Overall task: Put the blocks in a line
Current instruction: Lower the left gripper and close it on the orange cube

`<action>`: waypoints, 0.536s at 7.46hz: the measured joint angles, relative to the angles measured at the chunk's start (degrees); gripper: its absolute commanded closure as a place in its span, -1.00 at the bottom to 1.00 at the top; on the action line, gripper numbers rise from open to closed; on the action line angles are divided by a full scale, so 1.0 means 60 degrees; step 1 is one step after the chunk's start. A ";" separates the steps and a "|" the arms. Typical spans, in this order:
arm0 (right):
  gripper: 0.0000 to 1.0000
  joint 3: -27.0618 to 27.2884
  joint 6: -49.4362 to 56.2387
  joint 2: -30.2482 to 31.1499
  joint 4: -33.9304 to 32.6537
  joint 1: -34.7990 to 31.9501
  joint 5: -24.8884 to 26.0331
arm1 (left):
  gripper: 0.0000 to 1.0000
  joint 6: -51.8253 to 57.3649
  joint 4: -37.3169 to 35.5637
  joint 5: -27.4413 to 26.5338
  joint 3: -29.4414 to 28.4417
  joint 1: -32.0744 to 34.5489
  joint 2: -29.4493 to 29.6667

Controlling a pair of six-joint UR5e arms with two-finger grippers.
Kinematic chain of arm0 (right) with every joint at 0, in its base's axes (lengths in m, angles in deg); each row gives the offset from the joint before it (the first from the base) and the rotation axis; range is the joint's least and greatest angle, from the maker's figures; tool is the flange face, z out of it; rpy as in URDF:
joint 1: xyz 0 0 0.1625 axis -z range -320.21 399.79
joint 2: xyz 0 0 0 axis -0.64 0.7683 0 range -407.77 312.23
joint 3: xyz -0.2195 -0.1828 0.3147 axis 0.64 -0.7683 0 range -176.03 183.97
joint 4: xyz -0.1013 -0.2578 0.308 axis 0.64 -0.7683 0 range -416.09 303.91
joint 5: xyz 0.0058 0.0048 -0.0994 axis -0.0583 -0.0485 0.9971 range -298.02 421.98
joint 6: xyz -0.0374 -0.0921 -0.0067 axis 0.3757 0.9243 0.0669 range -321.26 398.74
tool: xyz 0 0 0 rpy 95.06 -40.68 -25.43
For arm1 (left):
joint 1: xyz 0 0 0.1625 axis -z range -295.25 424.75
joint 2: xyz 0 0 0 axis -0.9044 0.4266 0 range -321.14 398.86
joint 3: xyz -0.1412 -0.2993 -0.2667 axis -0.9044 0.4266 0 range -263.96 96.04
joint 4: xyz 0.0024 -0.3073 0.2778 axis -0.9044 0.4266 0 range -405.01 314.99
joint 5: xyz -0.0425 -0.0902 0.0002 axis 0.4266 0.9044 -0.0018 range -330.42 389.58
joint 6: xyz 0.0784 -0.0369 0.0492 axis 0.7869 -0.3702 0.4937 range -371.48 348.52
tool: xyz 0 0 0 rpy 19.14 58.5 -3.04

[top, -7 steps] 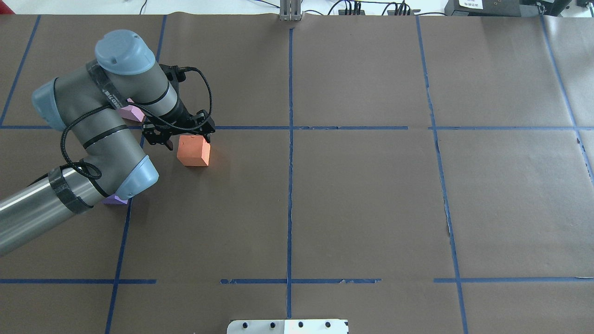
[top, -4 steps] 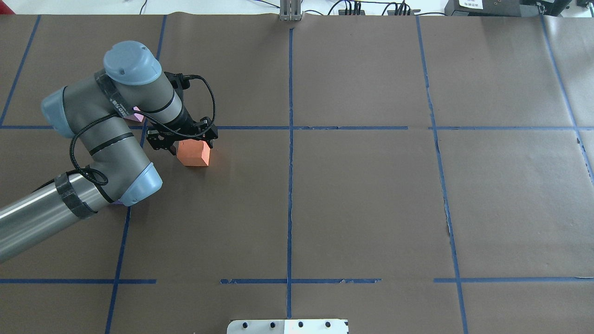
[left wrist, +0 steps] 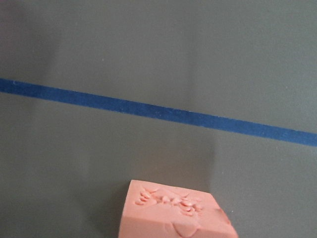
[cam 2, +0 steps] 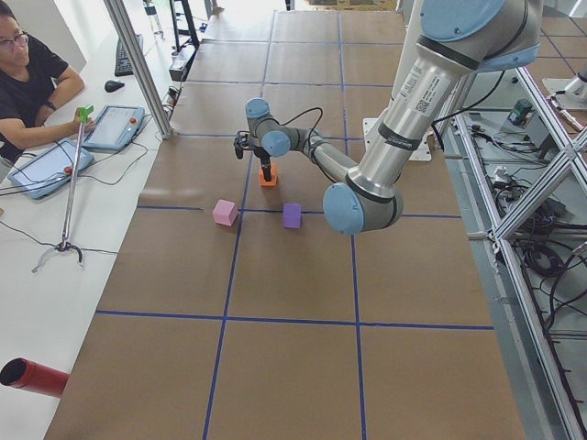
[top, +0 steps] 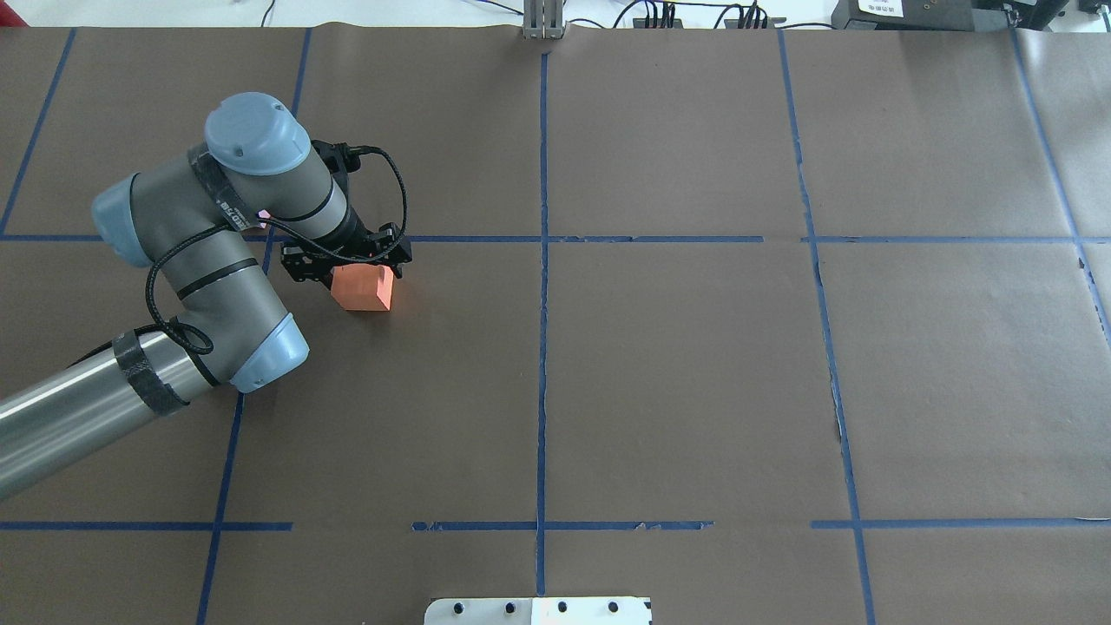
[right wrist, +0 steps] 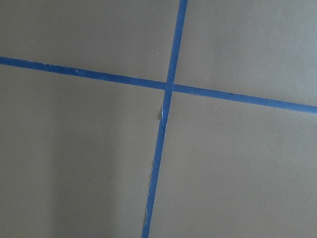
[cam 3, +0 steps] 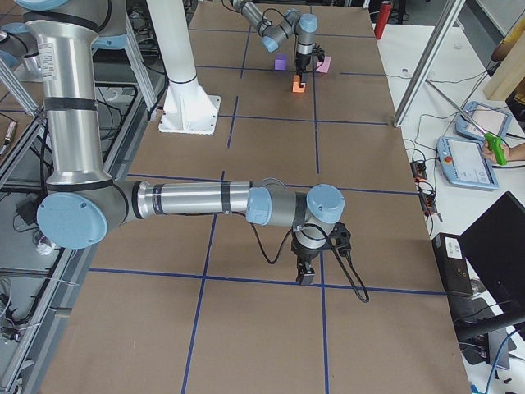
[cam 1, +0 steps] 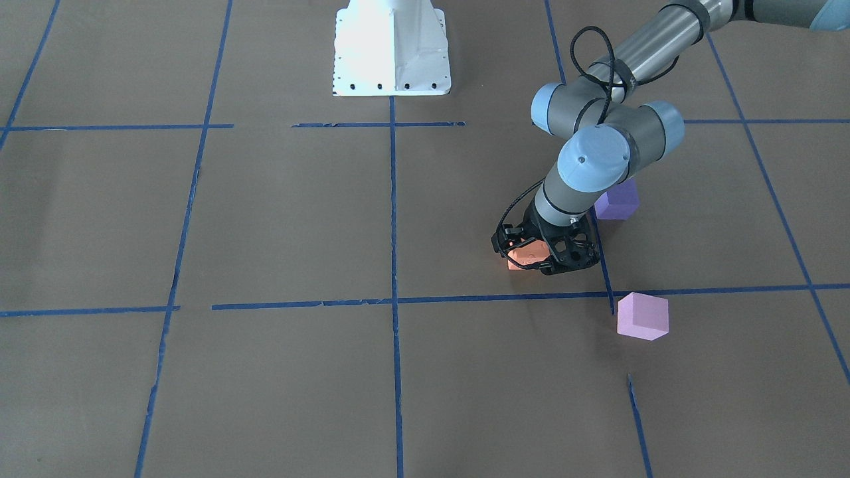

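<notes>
Left jaws lowered, spread astride orange block [top: 363,292].

no writing can be read with confidence. the black band [top: 227,207] around the left arm's wrist carries small white lettering, and a white sticker [cam 2: 424,88] on that arm's tube shows printed lines, both too small to make out. a white label [top: 881,7] on a dark box beyond the table is perhaps printed too, illegibly.
</notes>
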 measured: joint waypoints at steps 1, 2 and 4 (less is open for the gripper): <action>-1.00 0.0000 0.0000 0.0000 0.0000 0.0000 0.0000 | -1.00 -0.0009 0.0112 -0.0033 -0.0053 -0.0009 -0.0005; -1.00 -0.0001 0.0000 0.0000 0.0000 0.0000 0.0000 | 0.03 -0.0009 0.0188 -0.0066 -0.0080 -0.0018 -0.0009; -1.00 -0.0003 0.0000 0.0000 0.0000 0.0000 0.0000 | 0.93 0.0020 0.0306 -0.0275 -0.0080 -0.0054 -0.0014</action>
